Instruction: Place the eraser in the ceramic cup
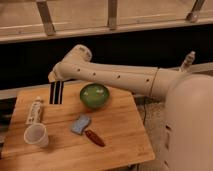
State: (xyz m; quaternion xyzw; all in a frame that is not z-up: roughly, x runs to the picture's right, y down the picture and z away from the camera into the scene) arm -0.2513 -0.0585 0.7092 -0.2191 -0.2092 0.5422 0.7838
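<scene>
Okay, we see the gripper (56, 81) shut and empty (56, 93), its black fingers pointing down over the back left of the table (120, 150), well apart from the ceramic cup (36, 135). The ceramic cup and the green bowl (94, 96) look empty.

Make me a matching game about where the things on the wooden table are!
Things:
1. black striped gripper fingers
2. small white ceramic cup
3. round green bowl
4. blue-grey squarish pad

Places:
A. near front corner of the wooden table, picture left
B. mid-table, beside a reddish-brown oblong thing
C. pointing down, shut, above the table's far left part
D. far side of the table, around the middle

Pairs: 1-C, 2-A, 3-D, 4-B.
</scene>
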